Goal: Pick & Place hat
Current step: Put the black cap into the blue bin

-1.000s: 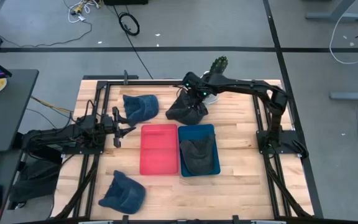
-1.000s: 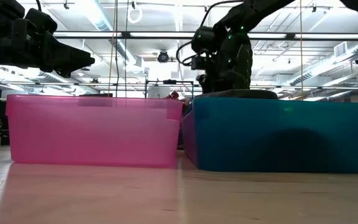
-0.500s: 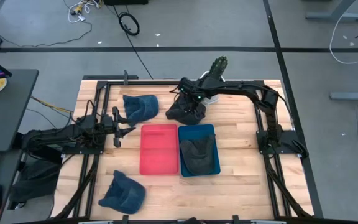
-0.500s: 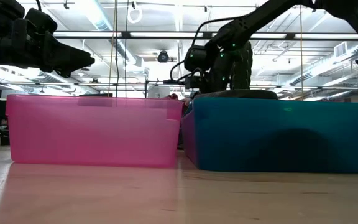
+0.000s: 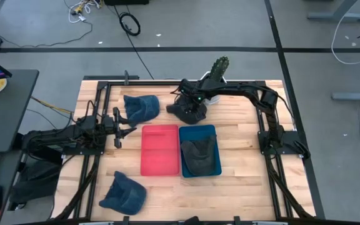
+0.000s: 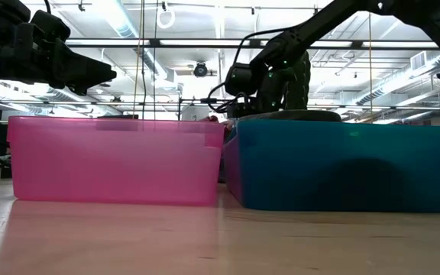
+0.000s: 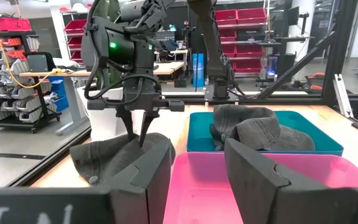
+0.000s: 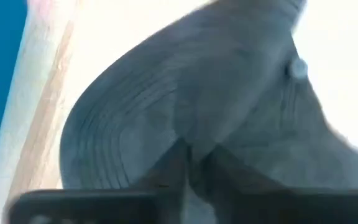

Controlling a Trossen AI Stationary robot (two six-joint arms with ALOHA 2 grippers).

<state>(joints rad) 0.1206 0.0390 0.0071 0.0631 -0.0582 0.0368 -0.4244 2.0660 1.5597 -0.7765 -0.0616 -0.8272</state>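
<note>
High view, 12 o'clock of the blue bin (image 5: pixel 200 151): right claw (image 5: pixel 190 110) lowered onto a dark gray cap (image 5: pixel 186 113) lying on the counter (image 5: pixel 242 187) — fingers drawn nearly together, pinching crown fabric, likely for lifting binward. Left claw (image 5: pixel 125 129) parked at 9 o'clock of the pink bin (image 5: pixel 160 150), fingers apart, empty. No legible writing anywhere.

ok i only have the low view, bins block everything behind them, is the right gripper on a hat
Observer: Yes. In the left wrist view the right gripper pinches the grey hat on the table.
Operator: where's that hat sit
Observer: Behind the pink bin and blue bin, at the far edge of the table.
Operator: blue bin empty
Observer: No, a dark hat lies in it.
Operator: left arm
Observer: The left gripper waits open beside the pink bin.
</note>
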